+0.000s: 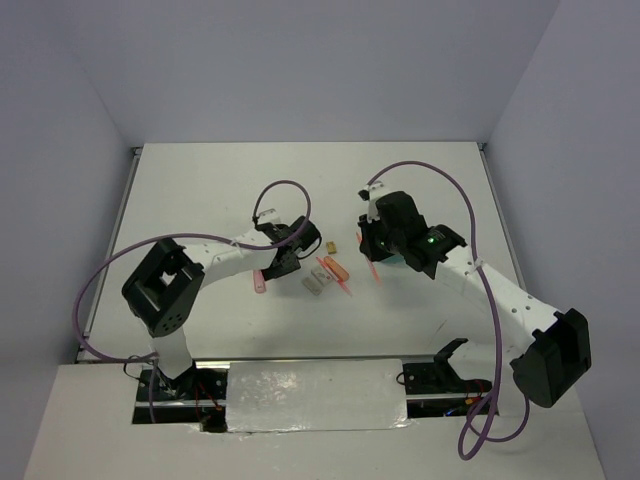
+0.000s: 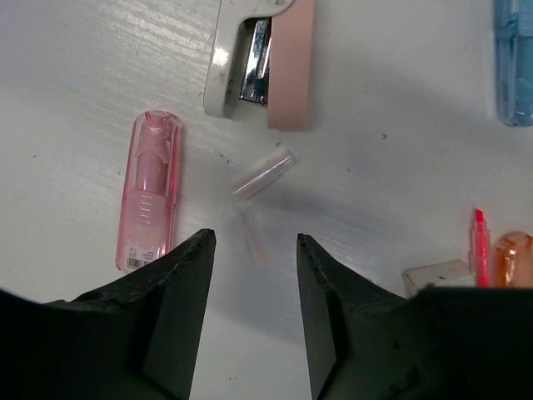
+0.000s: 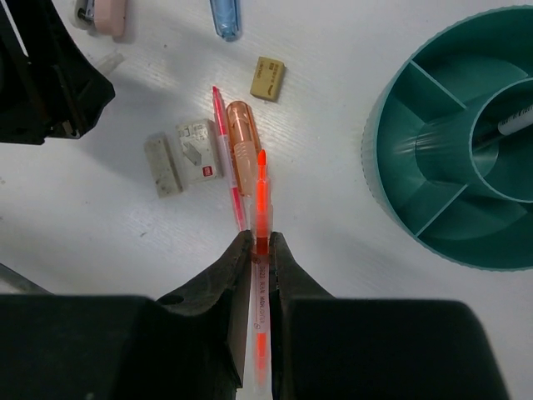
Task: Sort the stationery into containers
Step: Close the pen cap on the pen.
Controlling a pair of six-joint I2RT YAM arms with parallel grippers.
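Pen [image 3: 261, 187] is pinched approx. mid-barrel by R jaws, near cup [image 3: 391, 200] but apart from it. Judged light, stiff, slick; could pivot, so a hold near centre is advised. L jaws are spread over clear cap [image 2: 265, 172] on counter [image 2: 400, 167].

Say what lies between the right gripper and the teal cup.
Bare table separates the right gripper, shut on an orange pen, from the teal cup; right wrist view.

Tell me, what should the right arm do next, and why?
Probably carry the orange pen rightward toward the teal organiser: the right jaws are shut on the pen, and the organiser's centre tube holds another pen.
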